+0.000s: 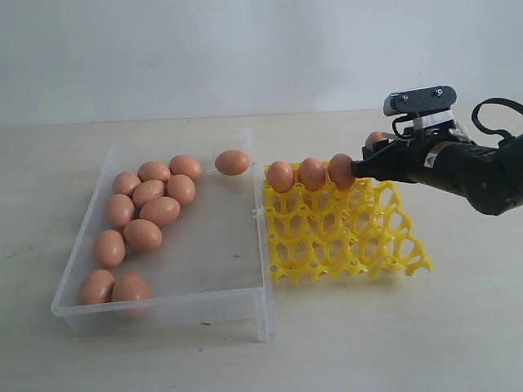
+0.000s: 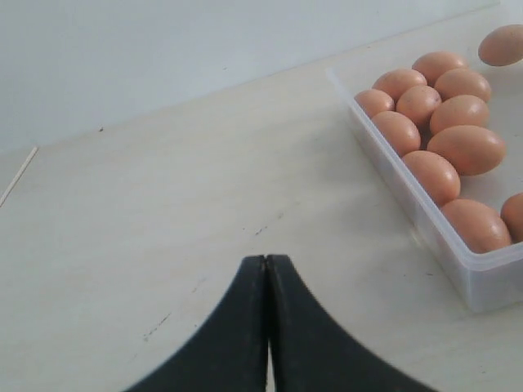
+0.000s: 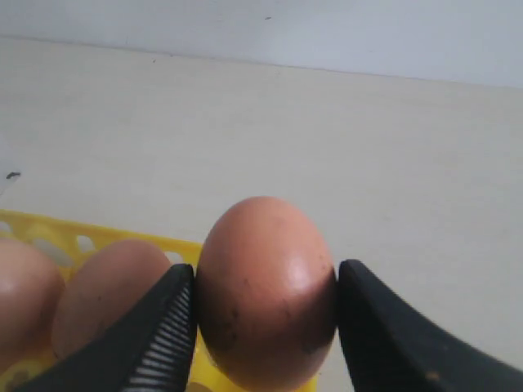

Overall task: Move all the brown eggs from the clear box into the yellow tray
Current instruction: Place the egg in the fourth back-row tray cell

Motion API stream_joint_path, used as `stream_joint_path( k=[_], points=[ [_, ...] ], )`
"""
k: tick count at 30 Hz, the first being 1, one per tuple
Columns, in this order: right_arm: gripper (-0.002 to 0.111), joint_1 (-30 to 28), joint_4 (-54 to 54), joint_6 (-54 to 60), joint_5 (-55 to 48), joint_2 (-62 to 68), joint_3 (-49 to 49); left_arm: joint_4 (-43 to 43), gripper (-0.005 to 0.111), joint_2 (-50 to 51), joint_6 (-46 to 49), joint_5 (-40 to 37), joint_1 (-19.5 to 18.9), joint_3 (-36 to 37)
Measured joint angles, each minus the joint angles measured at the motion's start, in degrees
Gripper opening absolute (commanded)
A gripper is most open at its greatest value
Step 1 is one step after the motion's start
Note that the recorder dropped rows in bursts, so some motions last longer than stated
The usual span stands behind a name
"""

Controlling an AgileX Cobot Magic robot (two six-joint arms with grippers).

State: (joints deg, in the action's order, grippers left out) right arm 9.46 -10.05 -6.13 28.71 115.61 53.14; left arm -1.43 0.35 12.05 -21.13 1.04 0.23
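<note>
ok so rn the right gripper [image 3: 266,320] is holding one egg [image 1: 341,171] w/ its jaws pressing on both sides of it, and it's sitting at the third cup along the far row of the yellow tray [image 1: 351,245], right beside two other eggs [image 1: 280,175] already standing in that row. Looks like the place step to me, i.e. egg going down into its cup but not let go yet. The egg is standing upright, long axis pretty much vertical, narrower end pointing up in the right wrist view, so it's lining up fine w/ the cup imo. Next move is prob just opening the jaws gently and backing off w/o bumping the neighbour egg, bc they're nearly touching. Then it's back to the clear box [image 1: 163,306], where I'm counting about twelve brown eggs [image 1: 159,211], most bunched along the left side lying on their sides, one alone by the far wall. The left gripper [image 2: 267,263] is hovering over bare tabletop [image 2: 163,204] just outside the box, jaws pressed together, holding nothing.
</note>
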Motion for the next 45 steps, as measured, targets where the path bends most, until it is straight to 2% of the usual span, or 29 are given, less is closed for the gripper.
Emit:
stream_joint_path(
  k=[4,13,27,38,45],
  points=[
    [0.002,0.0,-0.51,-0.44,0.22,0.59,-0.03,0.0,0.0,0.0,0.0,0.0,0.0,0.0],
    [0.024,0.0,-4.7,-3.75,0.95,0.93,-0.12,0.0,0.0,0.0,0.0,0.0,0.0,0.0],
    [0.054,-0.09,-5.06,-5.0,-2.03,1.18,-0.12,0.0,0.0,0.0,0.0,0.0,0.0,0.0],
    [0.057,-0.09,-5.06,-6.28,-2.41,1.04,-0.12,0.0,0.0,0.0,0.0,0.0,0.0,0.0],
    [0.054,-0.09,-6.5,-9.17,-12.07,-9.95,-0.15,0.0,0.0,0.0,0.0,0.0,0.0,0.0]
  ],
)
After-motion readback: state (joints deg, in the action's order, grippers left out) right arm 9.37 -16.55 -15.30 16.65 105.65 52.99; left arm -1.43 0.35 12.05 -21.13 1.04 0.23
